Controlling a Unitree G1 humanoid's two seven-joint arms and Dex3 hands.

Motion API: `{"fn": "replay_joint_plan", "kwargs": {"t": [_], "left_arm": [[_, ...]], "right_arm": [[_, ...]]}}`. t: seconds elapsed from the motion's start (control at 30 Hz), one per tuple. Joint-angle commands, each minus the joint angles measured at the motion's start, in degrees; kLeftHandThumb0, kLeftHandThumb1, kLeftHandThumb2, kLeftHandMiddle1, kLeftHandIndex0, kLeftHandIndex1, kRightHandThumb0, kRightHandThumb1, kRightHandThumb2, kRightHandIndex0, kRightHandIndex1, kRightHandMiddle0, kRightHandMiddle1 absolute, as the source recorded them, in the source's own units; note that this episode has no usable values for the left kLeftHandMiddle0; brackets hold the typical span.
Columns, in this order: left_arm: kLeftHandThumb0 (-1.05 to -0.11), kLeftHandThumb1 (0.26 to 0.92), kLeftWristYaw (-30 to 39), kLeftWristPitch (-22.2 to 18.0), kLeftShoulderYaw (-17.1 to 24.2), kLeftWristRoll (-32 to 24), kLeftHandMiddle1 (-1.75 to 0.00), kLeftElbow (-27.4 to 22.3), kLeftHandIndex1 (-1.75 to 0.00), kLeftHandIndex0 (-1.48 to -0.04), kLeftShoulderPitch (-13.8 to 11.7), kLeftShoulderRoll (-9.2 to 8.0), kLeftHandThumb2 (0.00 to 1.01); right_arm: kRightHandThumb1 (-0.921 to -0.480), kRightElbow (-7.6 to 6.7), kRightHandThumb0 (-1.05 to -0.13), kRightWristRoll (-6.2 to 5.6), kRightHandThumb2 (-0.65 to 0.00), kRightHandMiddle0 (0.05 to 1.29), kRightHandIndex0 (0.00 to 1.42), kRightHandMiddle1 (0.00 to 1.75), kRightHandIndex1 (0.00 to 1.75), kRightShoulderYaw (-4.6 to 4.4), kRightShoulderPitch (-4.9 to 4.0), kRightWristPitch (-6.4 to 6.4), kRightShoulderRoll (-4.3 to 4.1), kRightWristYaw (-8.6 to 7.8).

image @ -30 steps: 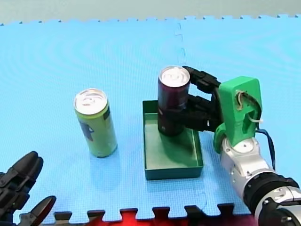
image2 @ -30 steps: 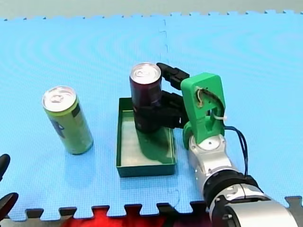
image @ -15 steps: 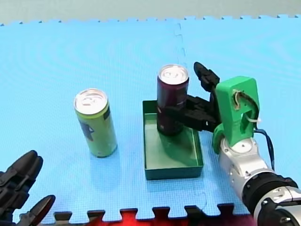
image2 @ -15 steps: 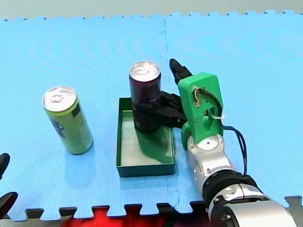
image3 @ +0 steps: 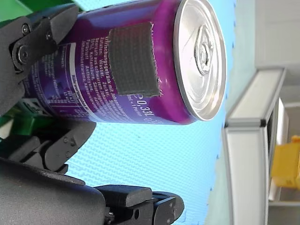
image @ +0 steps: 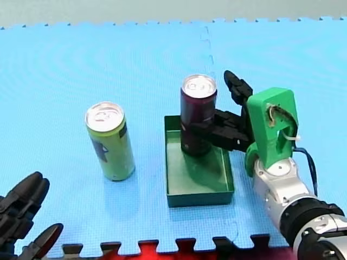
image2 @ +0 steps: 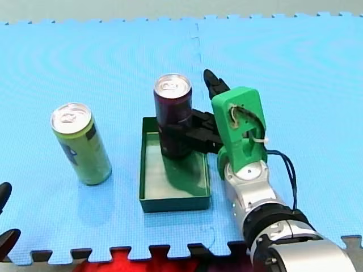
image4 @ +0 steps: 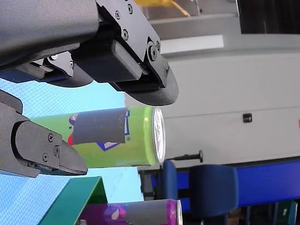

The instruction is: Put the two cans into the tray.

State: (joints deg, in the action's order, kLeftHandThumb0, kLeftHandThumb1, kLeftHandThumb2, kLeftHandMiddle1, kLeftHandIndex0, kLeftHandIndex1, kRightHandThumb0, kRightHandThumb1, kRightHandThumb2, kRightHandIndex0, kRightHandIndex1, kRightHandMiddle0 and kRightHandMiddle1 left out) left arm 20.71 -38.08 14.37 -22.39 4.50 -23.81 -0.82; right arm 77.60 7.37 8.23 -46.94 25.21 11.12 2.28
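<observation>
A second ago the right hand (image: 232, 125) had its fingers (image: 235, 88) wrapped round the purple can (image: 198, 115). Now they have let go: the upper finger stands lifted clear behind the can's top, and the lower ones reach over the tray's right wall, just beside the can. The can stands upright at the far end of the green tray (image: 199, 198), a touch further left than before. The green can (image: 111, 145) has not moved, upright on the blue foam mat (image: 108, 59), left of the tray and apart from it. The left hand (image: 21, 214), its fingers open and empty, is at the near left corner.
</observation>
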Motion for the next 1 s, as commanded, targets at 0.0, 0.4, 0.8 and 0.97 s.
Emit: {"fn": "replay_joint_plan", "kwargs": {"t": [0.0,0.4,0.8,0.97], "left_arm": [[-1.048,0.921,0.0,0.2,0.0,0.0,0.0,-0.5,0.0,-0.66,-0.2,-0.05,0.03],[-1.048,0.921,-2.0,3.7,-1.0,1.2,0.0,-3.7,0.0,-0.64,-0.5,0.17,0.03],[-1.048,0.921,-3.1,5.8,-1.3,2.0,0.0,-6.0,0.0,-0.63,-1.1,0.24,0.04],[-1.048,0.921,-3.8,6.1,-1.5,2.8,0.0,-6.4,0.0,-0.64,-1.2,0.35,0.05]], "right_arm": [[-0.701,-0.09,-1.03,-0.1,-0.001,0.16,0.2,0.0,0.0,0.05,-0.29,0.33,-0.85,-0.87],[-0.762,-0.16,-1.048,5.44,-0.021,0.13,0.15,0.0,0.0,-4.68,-0.91,1.75,-3.15,3.38],[-0.822,-0.08,-1.048,7.73,-0.025,0.1,0.07,0.0,0.0,-7.34,-0.82,1.4,-3.61,5.93],[-0.833,-0.08,-1.048,7.01,-0.022,0.09,0.05,0.0,0.0,-6.94,-1.07,1.32,-3.6,5.41]]}}
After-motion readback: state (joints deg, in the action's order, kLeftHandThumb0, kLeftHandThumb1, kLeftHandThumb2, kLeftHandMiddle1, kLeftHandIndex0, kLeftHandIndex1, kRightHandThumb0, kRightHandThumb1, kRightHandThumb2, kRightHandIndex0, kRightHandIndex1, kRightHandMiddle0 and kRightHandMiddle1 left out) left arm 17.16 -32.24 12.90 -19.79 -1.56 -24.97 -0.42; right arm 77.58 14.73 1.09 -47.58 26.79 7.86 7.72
